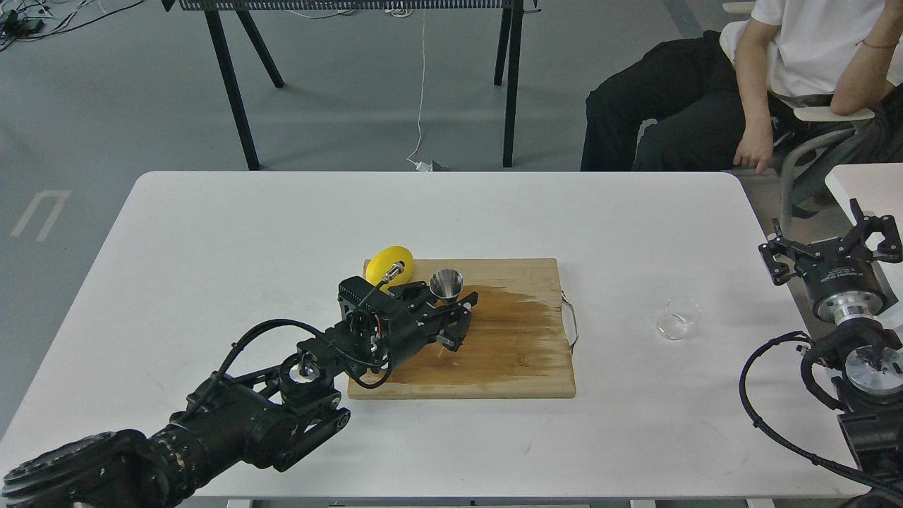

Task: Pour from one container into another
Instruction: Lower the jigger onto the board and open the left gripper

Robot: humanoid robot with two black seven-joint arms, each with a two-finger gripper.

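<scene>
My left gripper (455,312) is over the left part of the wooden cutting board (515,360), shut on the waist of the steel jigger (446,284). The jigger stands upright, its open upper cone showing; its lower cone is hidden by the fingers. The clear glass cup (679,317) stands upright on the white table to the right of the board, apart from both grippers. My right gripper (831,245) hovers off the table's right edge, open, holding nothing.
A yellow lemon (388,261) lies at the board's back left corner, just behind my left wrist. A dark wet stain (518,310) spreads over the board. A metal handle (571,321) sticks out on its right side. A seated person (776,77) is beyond the table's far right.
</scene>
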